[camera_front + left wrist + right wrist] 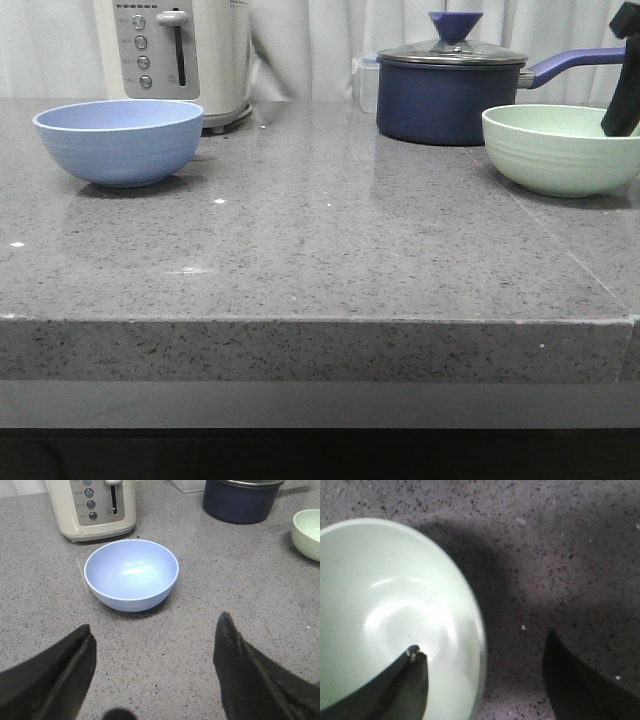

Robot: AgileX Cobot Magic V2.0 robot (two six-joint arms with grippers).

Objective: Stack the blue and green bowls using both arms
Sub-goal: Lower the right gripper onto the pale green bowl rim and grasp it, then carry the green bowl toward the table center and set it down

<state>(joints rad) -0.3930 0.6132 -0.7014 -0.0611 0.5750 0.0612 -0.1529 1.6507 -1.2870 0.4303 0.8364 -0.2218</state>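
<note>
The blue bowl [118, 140] stands upright on the grey counter at the left, in front of the toaster; it also shows in the left wrist view [131, 574]. My left gripper [155, 630] is open and empty, hovering short of the blue bowl. The green bowl [560, 148] stands at the right edge; it also shows in the right wrist view [385, 615]. My right gripper [482, 647] is open and straddles the green bowl's rim, one finger [405, 680] inside the bowl and the other outside. Only part of the right gripper [622, 100] shows in the front view.
A cream toaster [175, 55] stands at the back left. A dark navy lidded saucepan [450, 90] stands at the back right next to the green bowl, its handle pointing right. The counter's front edge [320, 320] is near the camera.
</note>
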